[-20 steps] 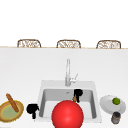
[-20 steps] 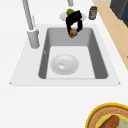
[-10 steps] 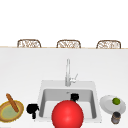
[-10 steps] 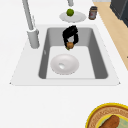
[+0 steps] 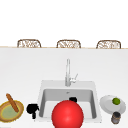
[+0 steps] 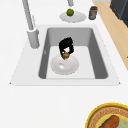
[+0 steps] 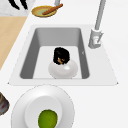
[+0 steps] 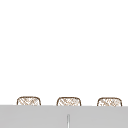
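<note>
My right hand (image 5: 73, 99) is down in the sink (image 5: 45, 100), mostly hidden behind a big red ball (image 5: 67, 115) in the front view. In the left side view the same hand (image 6: 66, 46) has its fingers curled round a small brown thing (image 6: 65, 55), just above a white bowl (image 6: 65, 68) on the sink floor. The right side view shows that hand (image 7: 60, 54), the brown thing (image 7: 60, 60) and the bowl (image 7: 63, 71) too. My left hand (image 5: 32, 109) hovers over the counter left of the sink, fingers relaxed, holding nothing.
A tall faucet (image 5: 67, 72) stands behind the sink. Left on the counter is a yellow-green bowl (image 5: 6, 113) with a brown stick (image 5: 12, 102). On the right sit a white plate (image 5: 105, 106) bearing a lime (image 5: 115, 101) and a dark jar (image 5: 115, 117). Chair backs (image 5: 68, 43) line the far edge.
The right hand has come from the sink's far right end towards its middle and lower, and now holds the brown thing over the white bowl. The left hand has not moved.
</note>
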Robot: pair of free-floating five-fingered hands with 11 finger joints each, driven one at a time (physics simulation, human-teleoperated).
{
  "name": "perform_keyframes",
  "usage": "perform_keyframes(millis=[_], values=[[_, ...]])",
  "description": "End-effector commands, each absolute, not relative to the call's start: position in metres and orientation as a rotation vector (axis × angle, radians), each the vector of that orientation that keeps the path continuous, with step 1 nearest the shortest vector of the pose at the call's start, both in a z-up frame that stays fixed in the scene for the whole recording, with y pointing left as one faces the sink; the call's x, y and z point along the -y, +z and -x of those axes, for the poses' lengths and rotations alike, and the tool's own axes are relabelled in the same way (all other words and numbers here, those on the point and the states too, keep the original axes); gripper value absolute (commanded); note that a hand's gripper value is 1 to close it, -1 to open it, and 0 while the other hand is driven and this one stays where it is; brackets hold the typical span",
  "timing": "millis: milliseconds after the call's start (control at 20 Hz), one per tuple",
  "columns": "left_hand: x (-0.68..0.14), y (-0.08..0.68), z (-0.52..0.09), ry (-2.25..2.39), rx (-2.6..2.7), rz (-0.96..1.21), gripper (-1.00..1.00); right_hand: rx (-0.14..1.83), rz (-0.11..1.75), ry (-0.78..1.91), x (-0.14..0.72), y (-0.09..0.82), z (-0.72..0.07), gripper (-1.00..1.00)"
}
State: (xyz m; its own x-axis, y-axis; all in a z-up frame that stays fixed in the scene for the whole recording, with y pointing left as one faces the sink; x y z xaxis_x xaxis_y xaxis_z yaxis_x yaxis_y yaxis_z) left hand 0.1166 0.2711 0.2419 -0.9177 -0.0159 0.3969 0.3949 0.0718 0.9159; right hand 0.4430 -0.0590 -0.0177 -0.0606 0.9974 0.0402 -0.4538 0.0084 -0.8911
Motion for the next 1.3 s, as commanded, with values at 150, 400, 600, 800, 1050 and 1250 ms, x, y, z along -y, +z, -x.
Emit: perform_keyframes(millis=[150, 400, 600, 800, 1050, 1250], values=[[-0.271, 0.242, -0.117, -1.916, 2.052, 0.38, 0.0, 0.874, 0.829, 1.352, 0.051, -0.073, -0.458, 1.0], [-0.271, 0.242, -0.117, -1.916, 2.052, 0.38, 0.0, 0.9, 0.835, 1.37, 0.05, -0.114, -0.462, 1.0], [-0.271, 0.242, -0.117, -1.916, 2.052, 0.38, 0.0, 0.912, 0.777, 1.346, 0.063, -0.118, -0.477, 1.0], [-0.271, 0.242, -0.117, -1.916, 2.052, 0.38, 0.0, 0.881, 0.683, 1.364, 0.07, -0.108, -0.485, 1.0], [-0.271, 0.242, -0.117, -1.916, 2.052, 0.38, 0.0, 0.914, 0.541, 1.393, 0.104, -0.086, -0.477, -1.0], [-0.271, 0.242, -0.117, -1.916, 2.052, 0.38, 0.0, 0.925, 0.471, 1.435, 0.118, -0.076, -0.462, -1.0]])
